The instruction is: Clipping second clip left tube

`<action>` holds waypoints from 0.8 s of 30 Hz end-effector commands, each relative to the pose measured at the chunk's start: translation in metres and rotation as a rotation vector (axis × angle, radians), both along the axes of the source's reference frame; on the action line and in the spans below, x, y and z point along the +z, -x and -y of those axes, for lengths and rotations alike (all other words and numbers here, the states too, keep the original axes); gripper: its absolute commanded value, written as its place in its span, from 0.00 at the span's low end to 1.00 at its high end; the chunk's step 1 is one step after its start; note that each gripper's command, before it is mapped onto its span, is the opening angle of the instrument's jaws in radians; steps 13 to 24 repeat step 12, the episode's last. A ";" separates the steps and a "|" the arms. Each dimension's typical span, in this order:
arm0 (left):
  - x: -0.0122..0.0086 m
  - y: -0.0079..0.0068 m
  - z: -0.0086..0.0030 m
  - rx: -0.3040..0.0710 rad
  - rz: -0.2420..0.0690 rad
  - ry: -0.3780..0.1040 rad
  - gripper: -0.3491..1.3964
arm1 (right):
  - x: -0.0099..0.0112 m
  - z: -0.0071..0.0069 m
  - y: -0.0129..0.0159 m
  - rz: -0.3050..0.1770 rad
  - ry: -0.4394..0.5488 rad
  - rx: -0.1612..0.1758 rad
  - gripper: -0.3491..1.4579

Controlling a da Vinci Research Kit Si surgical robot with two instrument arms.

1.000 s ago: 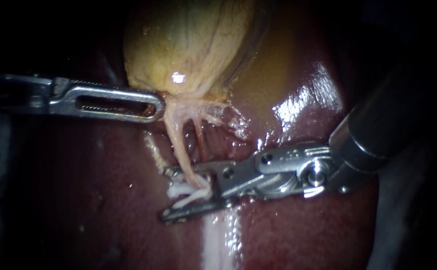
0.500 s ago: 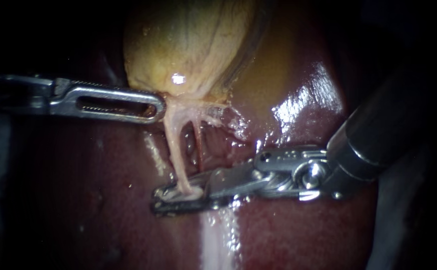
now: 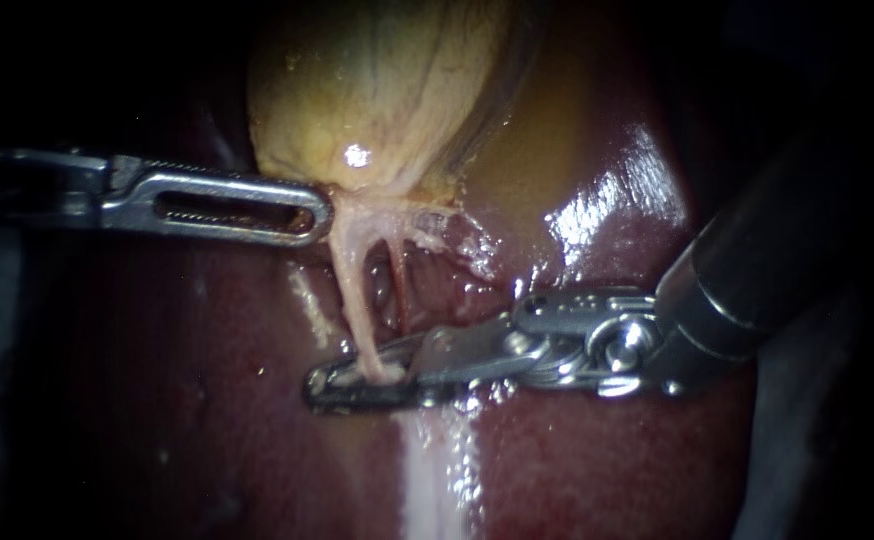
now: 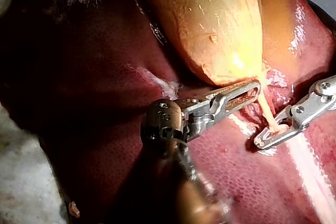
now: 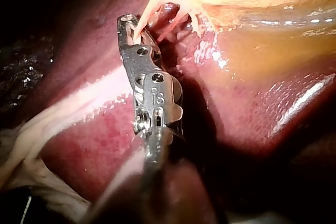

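Most of the endoscope view is filled by the liver (image 3: pixel 607 460), dark red and wet, with glare patches on its upper right part. A pale whitish band (image 3: pixel 435 480) is seen on its surface, below the right instrument's tip. The gallbladder (image 3: pixel 377 90), yellow-tan and veined, is laid on the liver at top centre and narrows downward to a neck.

The right instrument (image 3: pixel 319 386) is brought in from the right. Its dark shaft is seen at upper right, and its metal wrist lies low over the liver. Its jaws are closed on the left tube (image 3: pixel 355 300) from both sides, at the tube's lower end close to the liver surface. A pale sliver is seen between the jaws beside the tube, but what it is cannot be told.

The left instrument (image 3: pixel 319 215) is brought in from the left and held level. Its slotted jaws are pressed together, and tissue at the gallbladder's neck is pinched at their tip, just where the tubes start.

The left tube is seen as a pale pink strand, stretched straight from the neck down into the right instrument's jaws. The right tube (image 3: pixel 400 285), thinner and redder, is seen just beside it. It is not held by either instrument.
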State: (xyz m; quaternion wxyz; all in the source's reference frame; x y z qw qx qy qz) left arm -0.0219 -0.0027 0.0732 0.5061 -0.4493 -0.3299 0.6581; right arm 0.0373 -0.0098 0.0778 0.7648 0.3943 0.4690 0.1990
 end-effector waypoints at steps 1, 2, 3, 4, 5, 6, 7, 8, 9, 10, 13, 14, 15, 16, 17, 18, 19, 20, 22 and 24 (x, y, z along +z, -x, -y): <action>0.0000 0.0000 0.0000 0.000 0.000 0.000 0.00 | 0.0001 0.0001 0.0000 0.000 0.001 -0.002 0.00; 0.0000 0.0000 0.0000 0.000 0.000 0.000 0.00 | 0.0002 0.0001 0.0000 0.000 0.001 -0.002 0.00; 0.0000 0.0000 0.0000 0.000 0.000 0.000 0.00 | 0.0003 0.0001 0.0000 0.000 0.002 -0.003 0.00; 0.0000 0.0000 0.0000 0.000 0.000 0.000 0.00 | 0.0003 0.0001 0.0000 0.000 0.002 -0.003 0.00; 0.0000 0.0000 0.0000 0.000 0.000 0.000 0.00 | 0.0003 0.0001 0.0000 0.000 0.002 -0.003 0.00; 0.0000 0.0000 0.0000 0.000 0.000 0.000 0.00 | 0.0003 0.0001 0.0000 0.000 0.002 -0.003 0.00; 0.0000 0.0000 0.0000 0.000 0.000 0.000 0.00 | 0.0003 0.0001 0.0000 -0.001 0.001 -0.005 0.00; 0.0000 0.0000 0.0000 0.000 0.000 0.000 0.00 | 0.0003 0.0001 0.0000 -0.001 0.001 -0.005 0.00; 0.0000 0.0000 0.0000 0.000 0.000 0.000 0.00 | 0.0003 0.0001 0.0000 -0.001 0.001 -0.005 0.00; 0.0000 0.0000 0.0000 0.000 0.000 0.000 0.00 | 0.0004 0.0002 0.0000 0.002 -0.005 -0.008 0.00; 0.0000 0.0000 0.0000 0.000 0.000 0.000 0.00 | 0.0004 0.0002 0.0000 0.000 -0.006 -0.011 0.00; 0.0000 0.0000 0.0000 0.000 0.000 0.000 0.00 | 0.0004 0.0002 0.0000 0.000 -0.006 -0.011 0.00; 0.0000 0.0000 0.0000 0.000 0.000 0.000 0.00 | 0.0004 0.0002 0.0000 0.000 -0.006 -0.011 0.00; 0.0000 0.0000 0.0000 0.000 0.000 0.000 0.00 | 0.0004 0.0002 0.0000 0.000 -0.006 -0.011 0.00; 0.0000 0.0000 0.0000 0.000 0.000 0.000 0.00 | 0.0004 0.0002 0.0000 0.000 -0.006 -0.011 0.00; 0.0000 0.0000 0.0000 0.000 0.000 0.000 0.00 | 0.0004 0.0002 0.0000 0.000 -0.006 -0.011 0.00; 0.0000 0.0000 0.0000 0.000 0.000 0.000 0.00 | 0.0004 0.0002 0.0000 0.000 -0.006 -0.011 0.00; 0.0000 0.0000 0.0000 0.000 0.000 0.000 0.00 | 0.0004 0.0002 0.0000 0.000 -0.006 -0.011 0.00; 0.0000 0.0000 0.0000 0.000 0.000 0.000 0.00 | 0.0004 0.0002 0.0000 0.000 -0.006 -0.011 0.00; 0.0000 0.0000 0.0000 0.000 0.000 0.000 0.00 | 0.0004 0.0002 0.0000 0.000 -0.006 -0.011 0.00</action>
